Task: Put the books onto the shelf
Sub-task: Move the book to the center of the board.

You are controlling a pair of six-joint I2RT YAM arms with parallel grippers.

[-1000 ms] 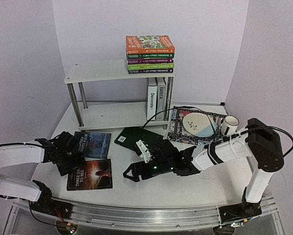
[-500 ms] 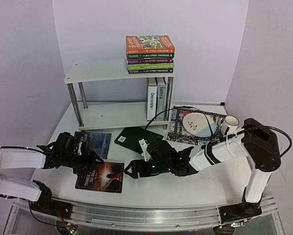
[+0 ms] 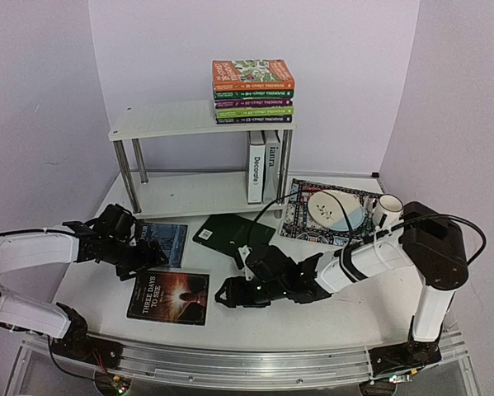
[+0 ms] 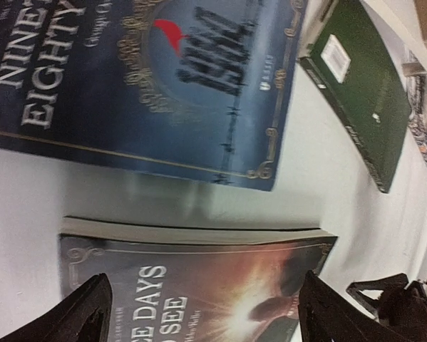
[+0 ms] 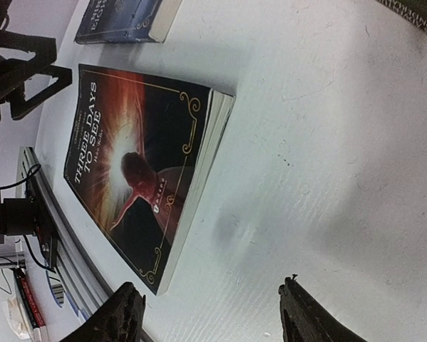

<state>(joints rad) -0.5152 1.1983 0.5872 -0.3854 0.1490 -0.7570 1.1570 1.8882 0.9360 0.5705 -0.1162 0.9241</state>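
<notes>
Black-covered "Three Days to See" (image 3: 168,295) lay flat on the white desk (image 3: 312,318), nearest the arms. The right hand (image 3: 228,292) sat low just beside its right edge, fingers spread and empty. The left hand (image 3: 145,254), likewise released and empty, hovered at its far edge over the blue book (image 3: 166,243). Beyond lay a green book (image 3: 234,233), then the shelf (image 3: 172,121), holding 2 upright books (image 3: 263,165) under a stack (image 3: 253,91). The step looked like grasping 1 flat book, which would call for raising an edge.
</notes>
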